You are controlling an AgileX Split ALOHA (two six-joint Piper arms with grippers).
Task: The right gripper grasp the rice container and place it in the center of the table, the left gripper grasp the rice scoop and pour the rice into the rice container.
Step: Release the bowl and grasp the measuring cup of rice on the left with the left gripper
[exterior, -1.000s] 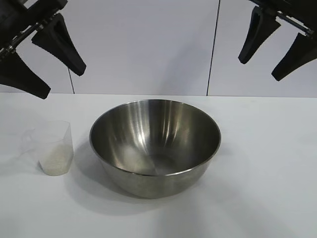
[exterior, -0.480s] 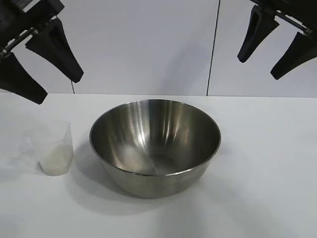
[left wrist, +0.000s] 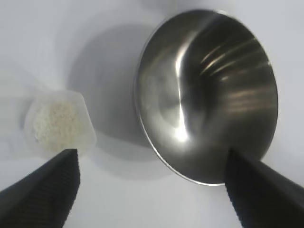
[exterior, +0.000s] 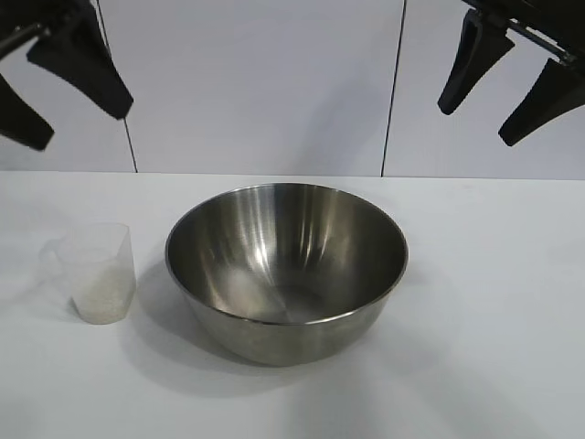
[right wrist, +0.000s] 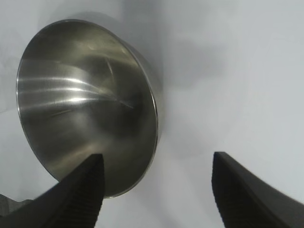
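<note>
The rice container (exterior: pixel 286 270), a wide steel bowl, stands in the middle of the white table (exterior: pixel 494 302); its inside shows only reflections. To its left stands the rice scoop (exterior: pixel 98 272), a small clear cup, upright, with rice (exterior: pixel 101 297) in its bottom. My left gripper (exterior: pixel 75 123) hangs open high above the scoop, holding nothing. The right gripper (exterior: pixel 477 126) hangs open high at the back right, also with nothing in it. In the left wrist view the scoop (left wrist: pixel 59 124) and the bowl (left wrist: pixel 206 95) lie far below the left gripper (left wrist: pixel 151 157). In the right wrist view the bowl (right wrist: pixel 85 104) lies below the right gripper (right wrist: pixel 156 159).
A white panelled wall (exterior: pixel 265 82) rises behind the table. Bare tabletop stretches to the right of the bowl and along the front edge.
The left gripper has risen up and to the left, away from the scoop, and its fingers have spread wider. Right gripper, bowl and scoop have not moved.
</note>
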